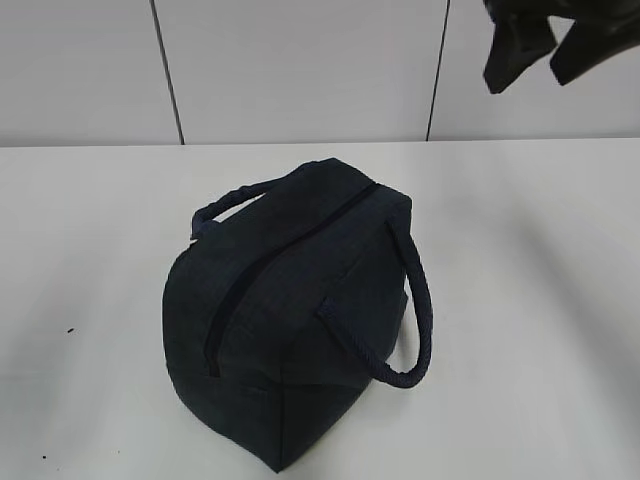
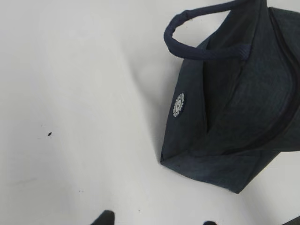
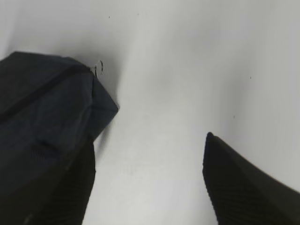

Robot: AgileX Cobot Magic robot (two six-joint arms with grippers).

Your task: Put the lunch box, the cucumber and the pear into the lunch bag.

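The bag (image 1: 290,320) sits nearest the camera in the exterior view, in the middle of the white table (image 1: 90,250), its zip (image 1: 285,265) closed along the top from near left to far right. One handle (image 1: 228,205) arches off its far-left side; the other handle (image 1: 410,315) droops down its right side. The box, cucumber and pear are not visible anywhere.

In the left wrist view the bag (image 2: 234,108) fills the right half, with a small white round logo (image 2: 178,104) on its side and a handle (image 2: 201,44) looped above it. Only dark tips of the left gripper (image 2: 157,220) peek in at the bottom edge, apart from one another; whether it is fully spread I cannot tell.

At the upper right of the exterior view the right gripper (image 1: 550,45) hangs high above the table, well apart from the bag. In the right wrist view its fingers (image 3: 243,187) stand wide apart, holding nothing, with the bag's end (image 3: 47,108) and a small metal ring pull (image 3: 99,68) at left.
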